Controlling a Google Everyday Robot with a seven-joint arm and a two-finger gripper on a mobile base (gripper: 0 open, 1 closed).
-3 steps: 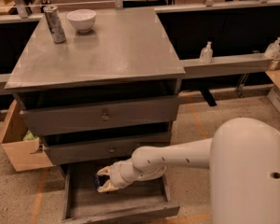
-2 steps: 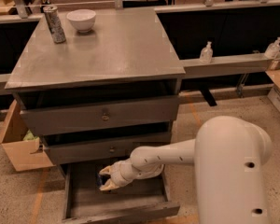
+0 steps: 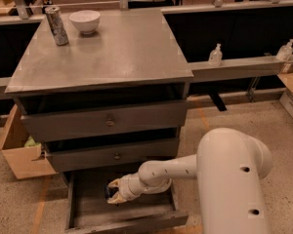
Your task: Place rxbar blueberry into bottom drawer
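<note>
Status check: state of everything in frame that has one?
pincer: low inside the bottom drawer, opening to let go of rxbar blueberry
rxbar blueberry: being released
bottom drawer: pulled open
top drawer: pushed in
middle drawer: pushed in
silver can: upright on cabinet top
white bowl: upright beside the can
cardboard box: flaps open

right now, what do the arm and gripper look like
The arm is smooth white: a fat rounded shell with small dark holes near the camera, narrowing to a slim tube with ringed joints. No cables or markings show. The gripper, over the bottom drawer, is cream.
</note>
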